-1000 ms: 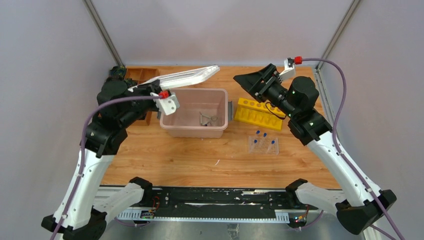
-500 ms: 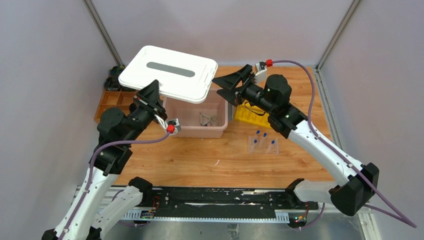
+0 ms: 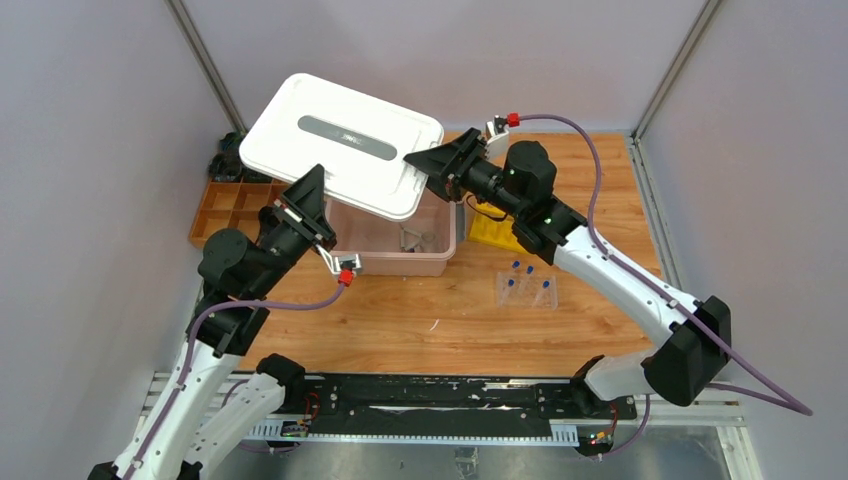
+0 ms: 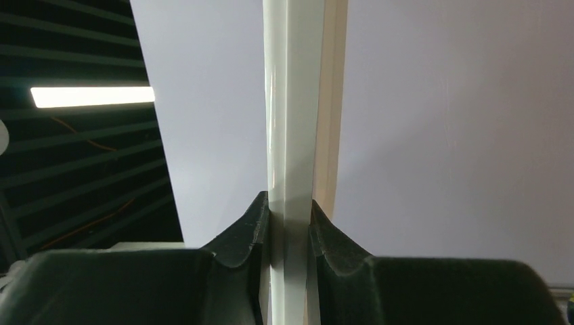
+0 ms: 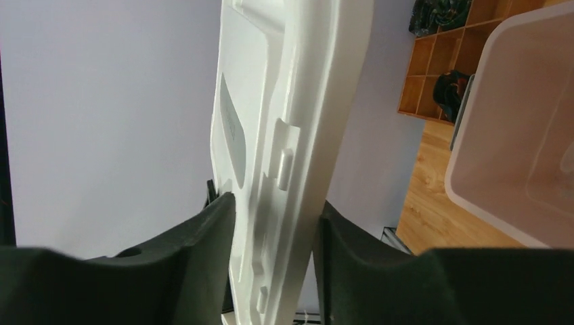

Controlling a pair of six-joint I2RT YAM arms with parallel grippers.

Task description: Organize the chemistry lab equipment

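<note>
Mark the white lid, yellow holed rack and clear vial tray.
white lid (image 3: 345, 165), top external view, top face.
yellow holed rack (image 3: 490, 235), top external view, visible end.
clear vial tray (image 3: 527, 298), top external view, bare base.

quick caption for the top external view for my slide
Left end effector holds the white lid by its front long edge, tilted above the open pink bin, as right end effector closes on the adjacent short edge.

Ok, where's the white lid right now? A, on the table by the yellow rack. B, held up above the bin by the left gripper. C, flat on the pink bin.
B: the white lid hangs tilted over the bin, the left gripper gripping its front long edge and the right gripper closing on the adjacent short edge.
</note>
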